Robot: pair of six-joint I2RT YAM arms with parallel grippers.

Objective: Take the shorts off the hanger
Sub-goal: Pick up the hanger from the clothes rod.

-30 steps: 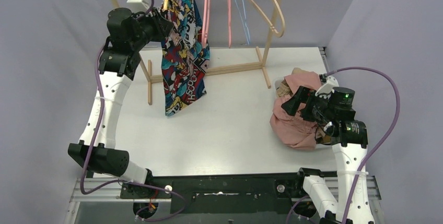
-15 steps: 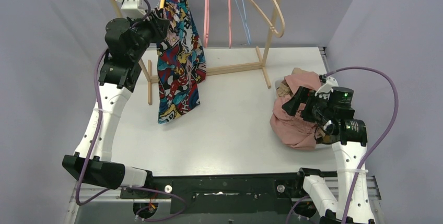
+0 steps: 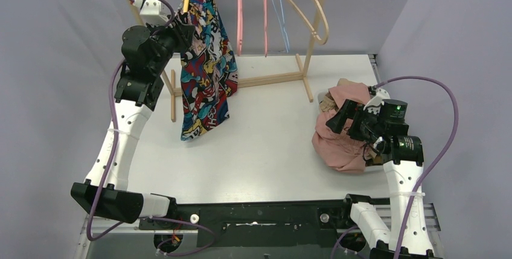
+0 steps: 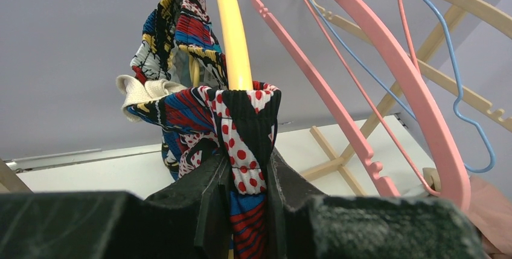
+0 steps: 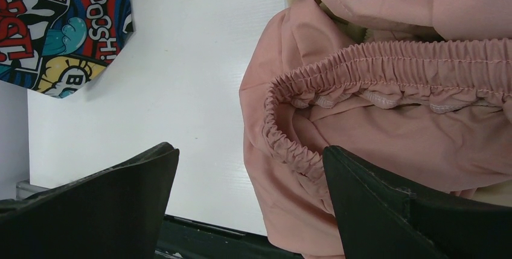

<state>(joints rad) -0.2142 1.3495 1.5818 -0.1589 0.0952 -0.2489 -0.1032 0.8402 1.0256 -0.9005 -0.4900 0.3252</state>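
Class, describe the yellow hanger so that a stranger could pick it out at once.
Start at the wooden rack at the far edge of the table. The yellow hanger hangs leftmost on it and alone carries cloth: the comic-print shorts.

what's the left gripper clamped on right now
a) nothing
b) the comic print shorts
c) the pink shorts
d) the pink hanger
B: in the left wrist view the left gripper is shut on the gathered waistband of the comic print shorts, which hang on the yellow hanger.
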